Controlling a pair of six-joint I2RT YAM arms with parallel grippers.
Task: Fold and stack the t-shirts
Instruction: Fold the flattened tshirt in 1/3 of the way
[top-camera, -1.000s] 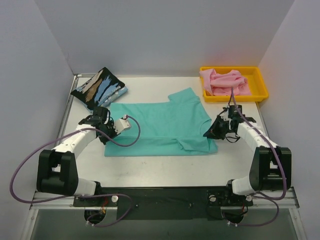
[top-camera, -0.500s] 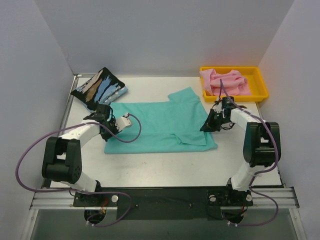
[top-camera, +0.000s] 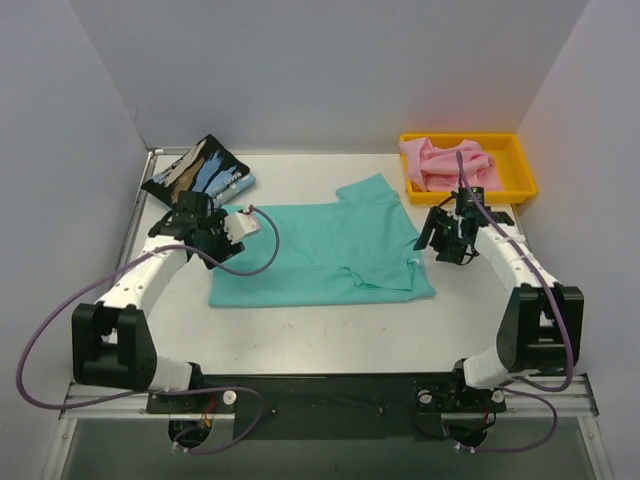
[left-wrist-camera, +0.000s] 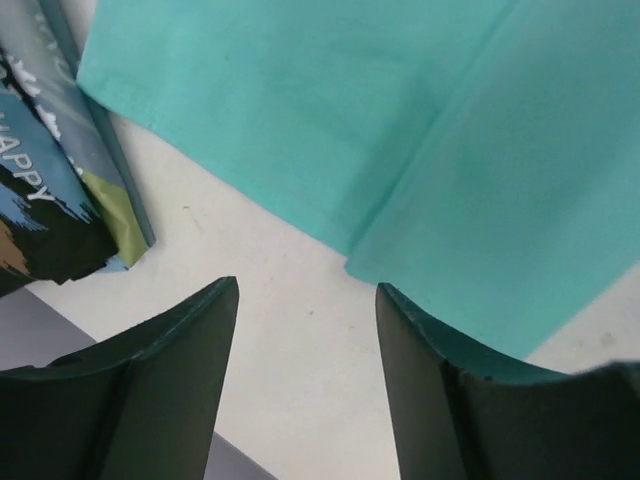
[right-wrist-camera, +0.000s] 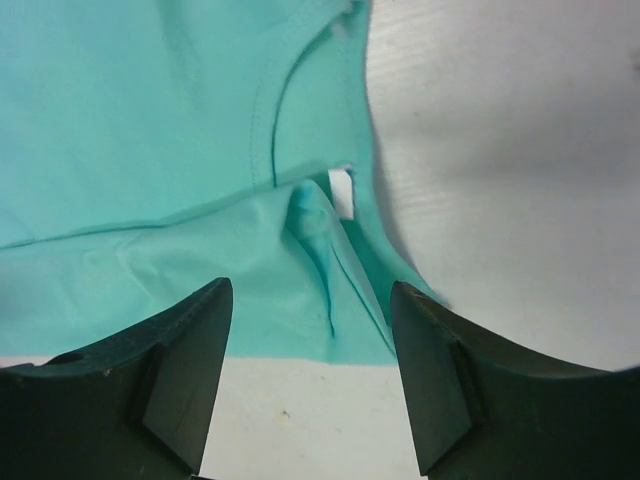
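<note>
A teal t-shirt (top-camera: 320, 255) of smooth, matte knit lies flat at the middle of the pale table (top-camera: 330, 330). It is partly folded into a rough rectangle, with one short sleeve (top-camera: 372, 192) sticking out toward 1 o'clock. In the top view its near edge runs straight, and a doubled layer of cloth lies along the 4 o'clock corner.

The left gripper (top-camera: 205, 232) hangs at the shirt's 9 o'clock edge. Its dark, wedge-shaped fingers (left-wrist-camera: 150, 385) stand spread apart with only bare tabletop between them, gripping nothing. Its wrist view shows a crisp straight fold line crossing the teal cloth.

The right gripper (top-camera: 440, 238) sits at the shirt's 3 o'clock edge, near the collar. Its jaws are also parted and empty, hovering over the cloth's edge. Its wrist view shows the curved, stitched neckline (right-wrist-camera: 275, 120), a small white label (right-wrist-camera: 342, 190) and a raised pucker of cloth just below it.

A black t-shirt (top-camera: 200, 177) with blue, tan and white brush-like streaks rests at 10 o'clock, folded into a compact square set at an angle. In the left wrist view its layered edges show, along with white lettering.

At 2 o'clock a pink t-shirt (top-camera: 450, 165) lies crumpled in soft, irregular folds inside a shallow rectangular yellow tray (top-camera: 520, 190) of glossy plastic. One side of the shirt laps over the tray's left rim.
</note>
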